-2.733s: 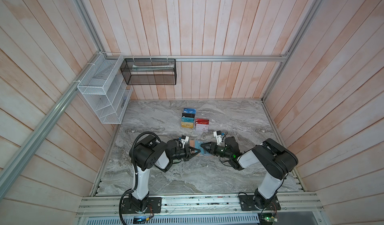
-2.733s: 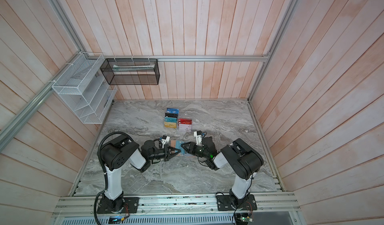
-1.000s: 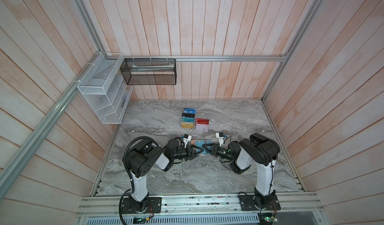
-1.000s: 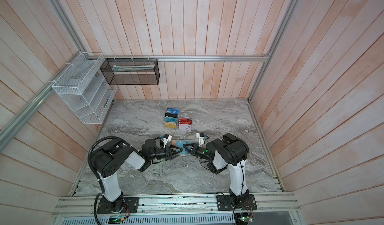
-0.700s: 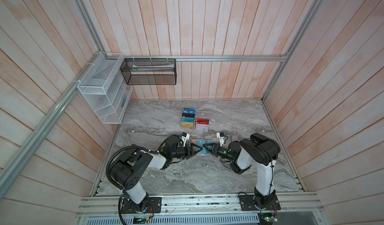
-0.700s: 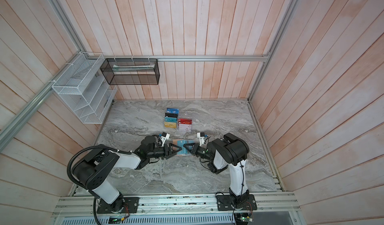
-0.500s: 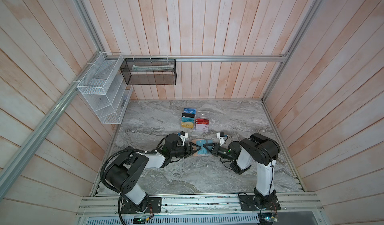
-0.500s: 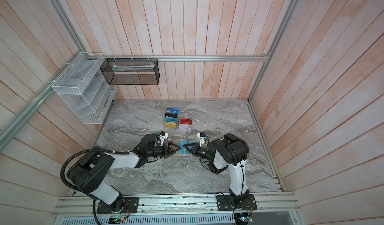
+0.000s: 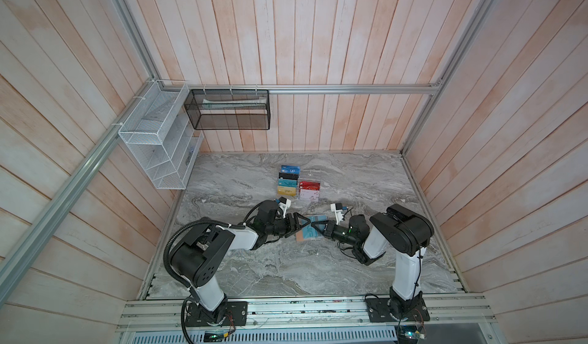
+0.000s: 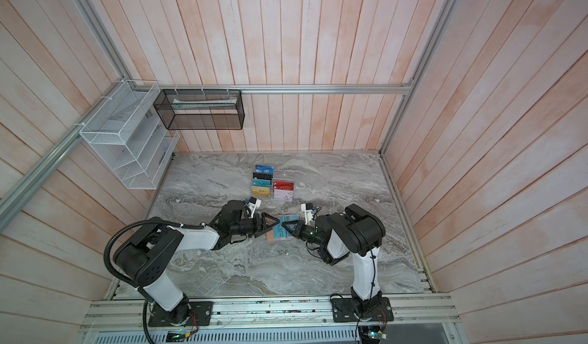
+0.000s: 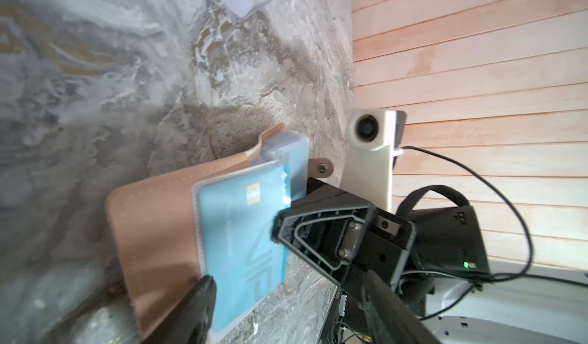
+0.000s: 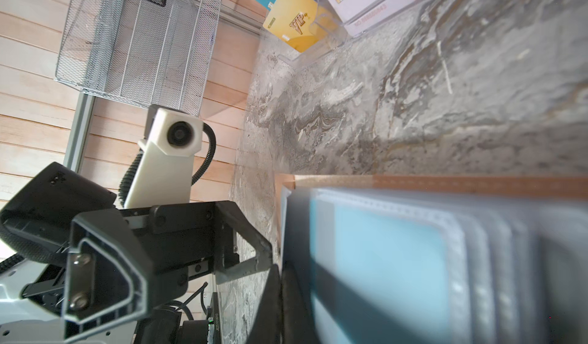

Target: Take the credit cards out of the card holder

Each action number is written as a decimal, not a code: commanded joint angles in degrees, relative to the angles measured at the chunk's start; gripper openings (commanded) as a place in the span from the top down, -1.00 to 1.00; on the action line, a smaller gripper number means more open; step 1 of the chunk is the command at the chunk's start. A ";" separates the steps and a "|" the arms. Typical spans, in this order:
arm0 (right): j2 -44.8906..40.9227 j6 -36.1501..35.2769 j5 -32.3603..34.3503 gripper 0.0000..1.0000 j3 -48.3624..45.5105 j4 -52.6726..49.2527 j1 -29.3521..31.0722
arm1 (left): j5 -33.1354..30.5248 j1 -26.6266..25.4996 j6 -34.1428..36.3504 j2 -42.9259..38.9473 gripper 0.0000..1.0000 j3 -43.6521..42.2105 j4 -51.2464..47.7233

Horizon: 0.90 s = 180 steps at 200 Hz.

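- A white wire rack (image 9: 152, 148) hangs on the left wall, with a black mesh basket (image 9: 227, 110) beside it on the back wall.
- The left gripper (image 9: 304, 224) reaches low over the grey marble table (image 9: 254, 263) towards the middle. Its fingers (image 11: 200, 307) are spread wide and hold nothing. In the left wrist view one fingertip is at a corner of the open booklet; whether it touches cannot be told.
- Behind the grippers, near the back of the table, is a clear stand (image 9: 297, 183) with rows of cards: blue, black, teal and gold in one column, red and white in the next. It is well apart from both grippers.
- The card holder (image 9: 302, 238), a tan booklet, lies open and flat on the table between the two grippers, with its clear sleeve pages fanned out.
- A light blue card (image 11: 241, 231) with a chip and "VIP" lettering sits in the top sleeve, inside the card holder.
- The right gripper (image 9: 316, 227) comes in low from the right, turned on its side. Its fingers are pressed together, with the tip at the edge of the sleeve that bears the light blue card. Whether it nips the card, nips the sleeve or only rests there cannot be told.
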 commanded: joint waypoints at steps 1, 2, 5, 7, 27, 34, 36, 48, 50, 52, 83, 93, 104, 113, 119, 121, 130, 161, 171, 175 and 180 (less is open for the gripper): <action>-0.97 -1.97 0.58 0.97 0.84 -1.10 -0.11 | -1.41 -0.77 -0.03 1.93 -0.51 1.89 0.69; -0.92 -1.97 0.58 0.97 0.87 -1.14 -0.11 | -1.40 -0.80 -0.04 1.97 -0.51 1.87 0.68; -0.89 -1.95 0.57 0.97 0.85 -1.11 -0.11 | -1.58 -0.82 -0.05 2.10 -0.51 1.90 0.70; -0.84 -1.96 0.53 0.97 0.88 -1.16 -0.11 | -1.63 -0.82 -0.05 2.25 -0.51 1.93 0.69; -0.46 -2.14 0.46 0.96 0.98 -1.39 -0.11 | -1.82 -0.91 -0.71 3.48 -0.51 1.70 1.40; -0.29 -2.22 0.41 0.96 1.21 -1.62 -0.12 | -1.78 -0.91 -0.99 3.93 -0.51 1.69 1.85; -0.23 -2.23 0.41 0.96 1.24 -1.64 -0.12 | -1.88 -0.91 -1.03 4.00 -0.51 1.77 1.90; 0.06 -2.23 0.40 0.95 1.21 -1.45 -0.11 | -1.97 -0.89 -1.22 4.58 -0.51 1.85 1.76; 0.15 -2.23 0.40 0.95 1.21 -1.37 -0.11 | -1.99 -0.91 -1.31 4.70 -0.51 1.79 1.74; 0.17 -2.23 0.40 0.95 1.22 -1.33 -0.11 | -2.00 -0.89 -1.39 4.68 -0.51 1.77 1.74; 0.31 -2.27 -0.38 0.85 1.30 -0.87 -0.17 | -2.31 -0.90 -1.79 5.50 -0.51 1.28 2.12; 0.35 -2.32 -0.72 0.80 1.43 -1.04 -0.13 | -2.35 -0.88 -1.98 5.76 -0.51 1.03 2.47; 0.43 -2.32 -1.07 0.76 1.59 -0.81 -0.19 | -2.26 -0.84 -2.33 6.00 -0.52 0.76 2.99; 0.52 -2.15 -1.14 0.73 1.48 -0.58 -0.22 | -2.22 -0.90 -2.55 6.21 -0.51 0.63 3.22; 0.68 -2.01 -1.32 0.71 1.47 -0.25 -0.22 | -2.26 -0.91 -2.64 6.31 -0.51 0.55 3.38; 0.74 -1.93 -1.35 0.70 1.50 -0.15 -0.25 | -2.26 -0.87 -2.67 6.34 -0.51 0.54 3.44; 1.03 -1.66 -1.77 0.68 1.58 0.51 -0.30 | -2.26 -0.86 -2.77 6.41 -0.52 0.53 3.66; 2.15 -0.91 -3.49 0.65 2.31 1.90 -0.46 | -2.09 -0.86 -3.00 7.05 -0.51 0.28 4.02; 2.45 -0.91 -3.86 0.65 2.69 1.74 -0.46 | -2.06 -0.90 -3.10 7.16 -0.51 0.12 4.28; 2.46 -0.91 -3.82 0.65 2.74 1.80 -0.46 | -2.08 -0.84 -3.16 7.25 -0.51 0.10 4.37; 2.53 -0.91 -3.85 0.65 2.75 1.84 -0.46 | -2.09 -0.78 -3.15 7.27 -0.51 0.01 4.44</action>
